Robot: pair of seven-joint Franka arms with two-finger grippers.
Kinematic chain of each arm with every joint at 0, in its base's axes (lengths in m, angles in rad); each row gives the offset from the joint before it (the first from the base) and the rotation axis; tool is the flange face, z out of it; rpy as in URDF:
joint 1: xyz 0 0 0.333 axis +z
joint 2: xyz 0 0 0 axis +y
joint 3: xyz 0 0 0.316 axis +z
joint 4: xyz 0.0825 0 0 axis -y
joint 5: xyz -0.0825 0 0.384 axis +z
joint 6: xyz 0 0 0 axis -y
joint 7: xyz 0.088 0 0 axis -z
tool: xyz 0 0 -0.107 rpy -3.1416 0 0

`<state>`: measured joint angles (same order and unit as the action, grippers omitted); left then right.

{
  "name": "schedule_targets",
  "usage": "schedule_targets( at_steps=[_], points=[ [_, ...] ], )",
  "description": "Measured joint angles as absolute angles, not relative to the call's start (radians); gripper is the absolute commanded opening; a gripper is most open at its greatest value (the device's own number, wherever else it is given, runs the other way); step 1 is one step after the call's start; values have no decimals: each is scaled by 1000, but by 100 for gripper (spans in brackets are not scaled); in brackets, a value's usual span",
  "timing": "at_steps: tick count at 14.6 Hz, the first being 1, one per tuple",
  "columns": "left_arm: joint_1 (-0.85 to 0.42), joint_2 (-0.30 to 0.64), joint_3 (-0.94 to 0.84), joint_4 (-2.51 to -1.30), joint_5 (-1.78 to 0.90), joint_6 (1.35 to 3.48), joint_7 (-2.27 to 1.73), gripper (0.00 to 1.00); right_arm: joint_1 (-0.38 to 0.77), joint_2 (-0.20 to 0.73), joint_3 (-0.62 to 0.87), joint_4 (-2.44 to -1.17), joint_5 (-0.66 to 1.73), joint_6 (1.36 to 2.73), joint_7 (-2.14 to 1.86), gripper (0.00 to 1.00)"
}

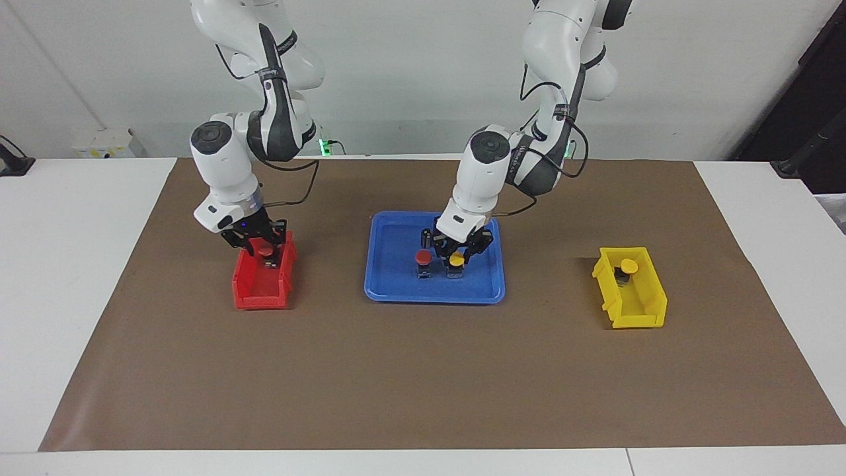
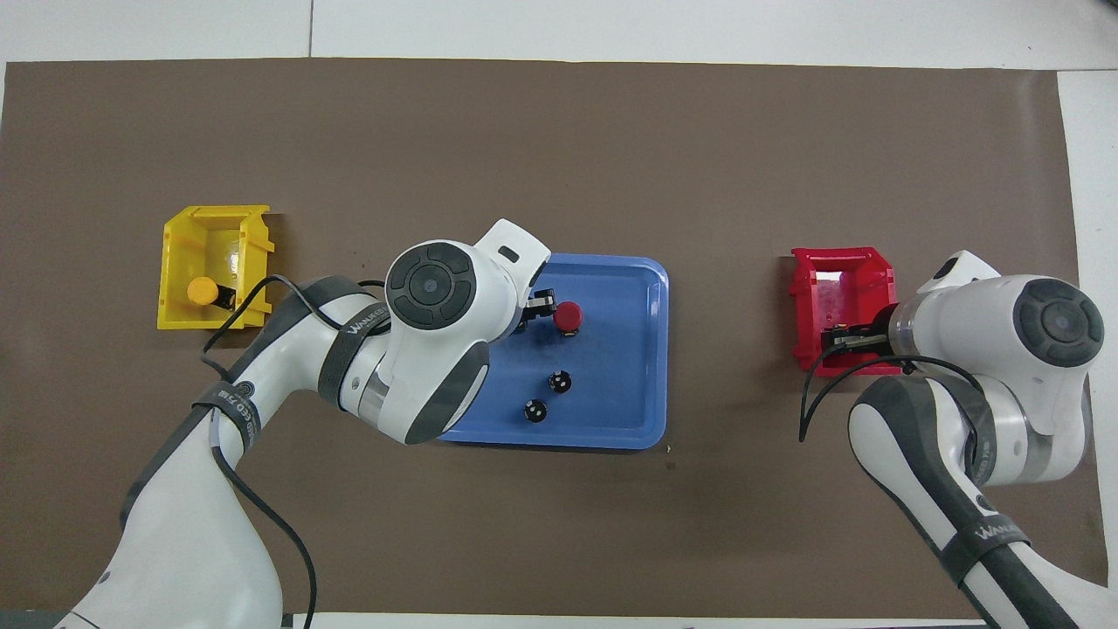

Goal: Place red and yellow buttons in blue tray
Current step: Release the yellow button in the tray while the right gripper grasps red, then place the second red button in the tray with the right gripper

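Nearest the robots, two dark cylinders [image 2: 548, 395] stand in the blue tray [image 1: 396, 291] mid-worktop. Just past them, the left tool [image 1: 461, 254] straddles a yellow button [image 1: 455, 260] beside a red button [image 1: 423, 257]; whether it grips, I cannot tell. Over the red bin [image 1: 254, 294], the right tool [image 1: 261, 241] surrounds another red button [image 1: 264, 250], grip likewise unclear. A second yellow button [image 1: 628, 266] sits in the yellow bin [image 1: 644, 311]. Risk: lifting crookedly could topple the yellow button into its neighbour.
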<state>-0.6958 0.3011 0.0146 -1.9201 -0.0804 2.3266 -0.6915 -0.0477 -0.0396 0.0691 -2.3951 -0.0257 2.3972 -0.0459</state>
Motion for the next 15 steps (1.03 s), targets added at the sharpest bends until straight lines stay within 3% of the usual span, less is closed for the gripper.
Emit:
schedule_targets(
  at_steps=[2, 5, 6, 11, 15],
  points=[
    [-698, 303, 15, -1918, -81, 2328, -694, 84, -48, -40, 69, -2399, -26, 2397, -46, 34],
    [-696, 291, 27, -1888, -81, 2290, -693, 87, -48, -42, 69, -2386, -25, 2382, -53, 33],
    [-690, 279, 34, -1862, -81, 2238, -686, 97, -48, -42, 69, -2356, -25, 2335, -56, 33],
    [-578, 164, 89, -1740, -46, 1919, -415, 100, -29, -12, 95, -2006, -21, 2001, -49, 34],
    [-460, 49, 137, -1730, 9, 1771, -177, 100, 176, 86, 118, -1861, -18, 2005, 296, 33]
  ],
)
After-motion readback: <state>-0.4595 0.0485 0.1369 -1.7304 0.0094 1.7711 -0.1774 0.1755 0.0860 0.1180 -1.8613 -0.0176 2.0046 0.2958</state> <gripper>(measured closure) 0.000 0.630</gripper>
